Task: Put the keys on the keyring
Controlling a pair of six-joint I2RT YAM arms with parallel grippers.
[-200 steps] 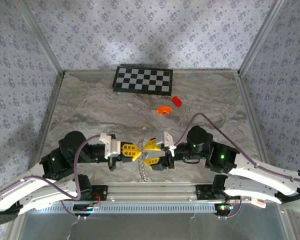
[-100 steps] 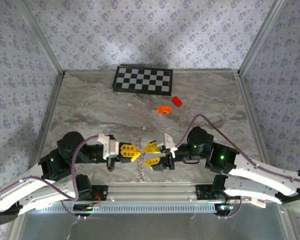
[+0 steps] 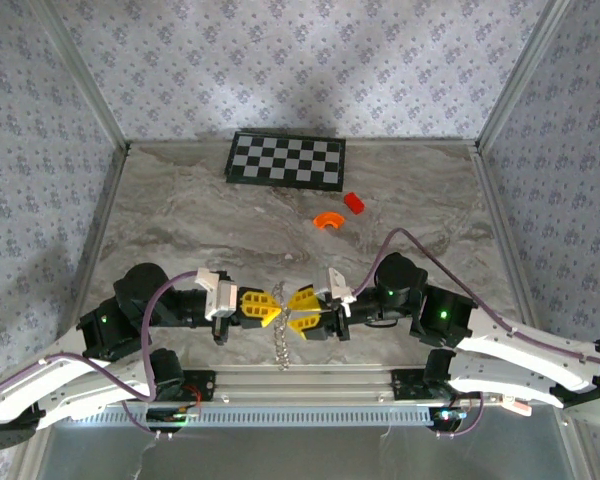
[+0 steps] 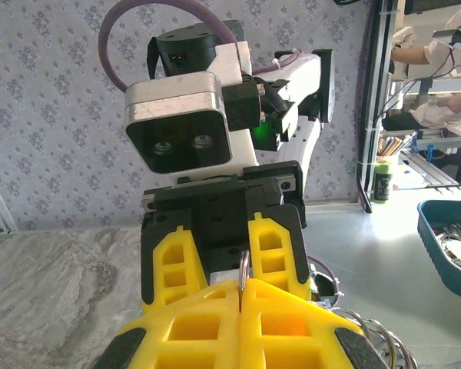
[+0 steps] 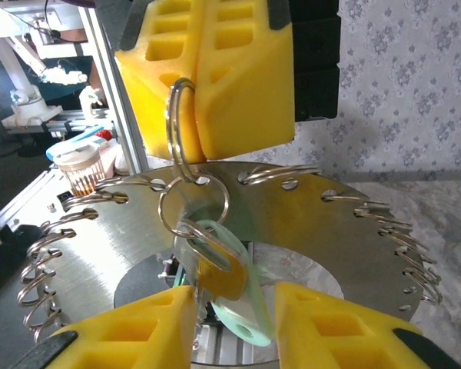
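Two arms meet nose to nose at the near middle of the marble-look table [image 3: 210,220]. Left gripper [image 3: 276,306] is clamped tight on the keyring [image 5: 178,127]; from my right wrist cam the ring stands on edge, pinched between its yellow fingers [image 5: 238,69]. A second ring hangs off it carrying the keys [image 5: 223,269], one amber and one mint green. Right gripper [image 3: 293,312] has its jaws partly apart, one finger on each side of the keys. I can't tell whether the pads touch them.

Under the keys I see a round metal disc [image 5: 315,223] with wire loops along its rim.

Far side of the table: checkerboard [image 3: 286,159] lying flat against the back wall, a red block [image 3: 353,202] and an orange arc piece [image 3: 328,220] just in front of it, near each other and well apart from the grippers.

Walls [image 3: 280,60] are floral-print panels, with aluminium posts [image 3: 84,80] at the corners. Left wrist cam looks past the enclosure: grey bench, blue bin [image 4: 453,246], green bottle [image 4: 382,178].
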